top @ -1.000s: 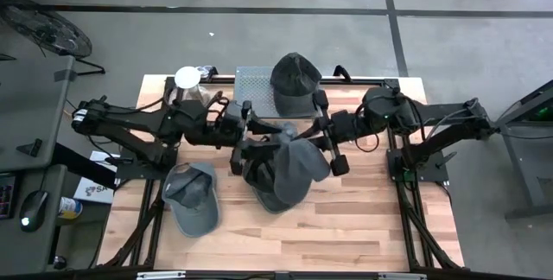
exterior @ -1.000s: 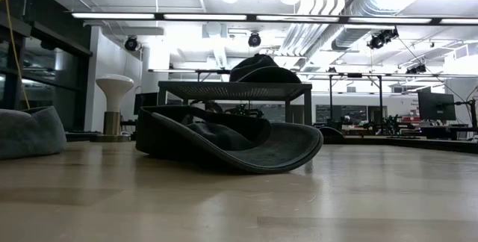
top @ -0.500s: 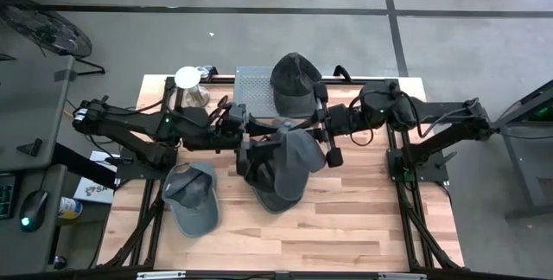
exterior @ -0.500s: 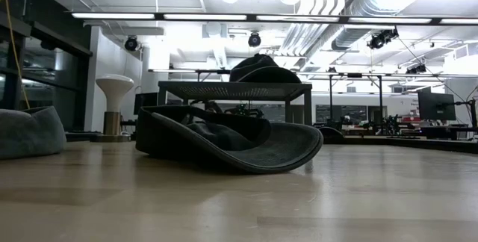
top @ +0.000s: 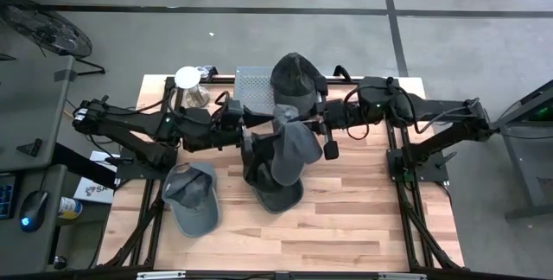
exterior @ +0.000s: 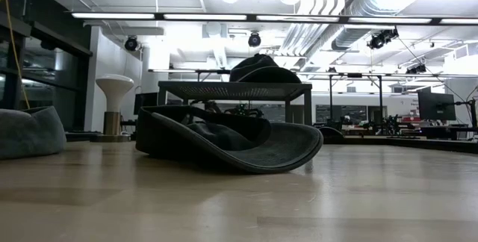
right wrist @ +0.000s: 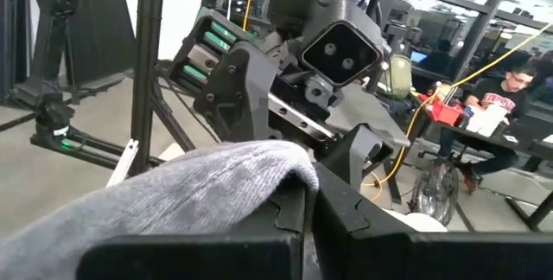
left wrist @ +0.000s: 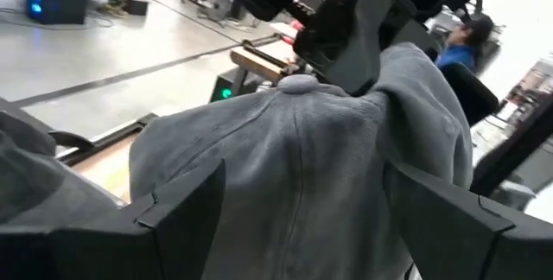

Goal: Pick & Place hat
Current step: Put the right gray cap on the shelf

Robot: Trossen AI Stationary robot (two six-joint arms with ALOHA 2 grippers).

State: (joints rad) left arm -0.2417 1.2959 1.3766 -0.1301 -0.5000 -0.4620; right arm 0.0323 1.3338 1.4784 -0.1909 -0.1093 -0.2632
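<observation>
Here the carry step looks under way: the left gripper [top: 259, 129] and right gripper [top: 298, 124] both pinch one grey hat [top: 289, 149] closed-fingered, held above mid-table beside the rack [top: 255, 79], so next comes a coordinated move to the drop spot.

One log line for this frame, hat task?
phase: lift | left gripper: shut on held cap | right gripper: shut on held cap | table: two caps | rack: one cap
</observation>
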